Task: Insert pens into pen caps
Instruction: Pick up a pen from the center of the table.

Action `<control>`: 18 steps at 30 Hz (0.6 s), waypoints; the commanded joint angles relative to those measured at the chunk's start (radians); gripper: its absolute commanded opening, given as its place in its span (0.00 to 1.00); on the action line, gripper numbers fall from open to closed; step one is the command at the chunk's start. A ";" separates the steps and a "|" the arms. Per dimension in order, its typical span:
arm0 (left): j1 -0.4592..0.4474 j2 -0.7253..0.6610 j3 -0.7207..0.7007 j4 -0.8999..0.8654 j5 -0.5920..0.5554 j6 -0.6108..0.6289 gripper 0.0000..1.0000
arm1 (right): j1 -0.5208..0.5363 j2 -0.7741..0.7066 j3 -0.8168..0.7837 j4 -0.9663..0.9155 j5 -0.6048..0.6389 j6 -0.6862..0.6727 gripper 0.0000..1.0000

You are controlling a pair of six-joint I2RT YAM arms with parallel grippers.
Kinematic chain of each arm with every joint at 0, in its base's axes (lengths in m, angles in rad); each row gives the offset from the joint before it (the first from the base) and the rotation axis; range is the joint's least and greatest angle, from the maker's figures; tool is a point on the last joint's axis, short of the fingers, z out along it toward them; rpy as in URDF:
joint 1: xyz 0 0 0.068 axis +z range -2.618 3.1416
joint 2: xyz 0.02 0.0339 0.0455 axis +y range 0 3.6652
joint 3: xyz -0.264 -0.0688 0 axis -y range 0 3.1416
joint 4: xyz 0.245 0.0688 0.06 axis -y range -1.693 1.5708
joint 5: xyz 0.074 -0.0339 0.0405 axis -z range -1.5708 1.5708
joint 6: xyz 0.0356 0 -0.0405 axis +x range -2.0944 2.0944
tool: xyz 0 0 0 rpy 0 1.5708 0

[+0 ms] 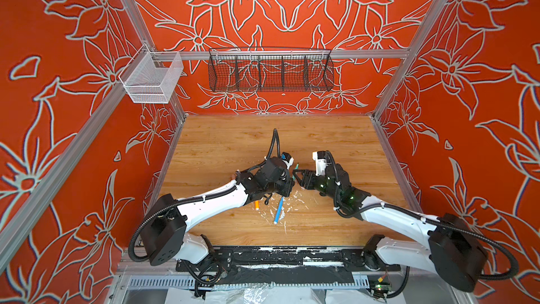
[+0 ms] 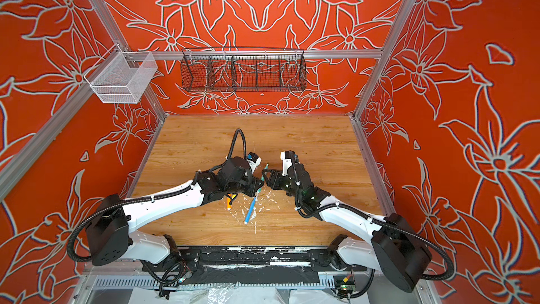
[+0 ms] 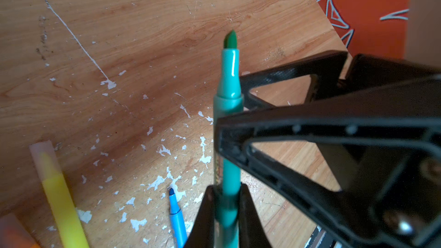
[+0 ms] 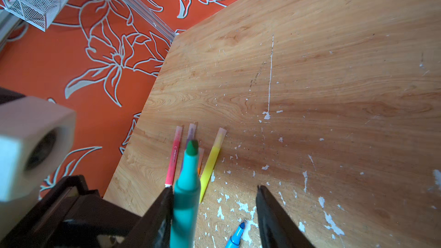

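Tabletop (image 1: 321, 141): worn, paint-flecked wood.
Left jaws: gripped green pen (image 3: 228, 84), fully shut.
Right jaws: stood part-open astride it; needed square closing.

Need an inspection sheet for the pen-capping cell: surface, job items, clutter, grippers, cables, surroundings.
Surface: wooden table, worn, with a long white scratch.
Job's things: green pen uncapped, tip bare; blue pen uncapped, lying flat; pink pen, purple pen and yellow pen capped, side by side; orange pen partly hidden under the left arm. No loose cap made out.
Clutter: white paint flecks around the blue pen.
Grippers: left gripper jaws shut on the green pen; right gripper jaws open, green pen between them, next to one.
Cables: black conduit looped above the left wrist.
Surroundings: orange floral walls; black wire basket and white mesh basket on the rails.
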 commanded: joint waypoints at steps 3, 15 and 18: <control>-0.003 0.043 0.035 0.020 0.085 0.015 0.03 | 0.005 0.038 0.047 0.013 -0.032 0.043 0.46; -0.003 0.057 0.037 0.021 0.081 0.013 0.03 | 0.006 0.017 0.046 -0.046 0.019 0.068 0.17; -0.002 0.058 0.037 0.018 0.074 0.013 0.03 | 0.006 0.016 0.047 -0.056 0.025 0.070 0.08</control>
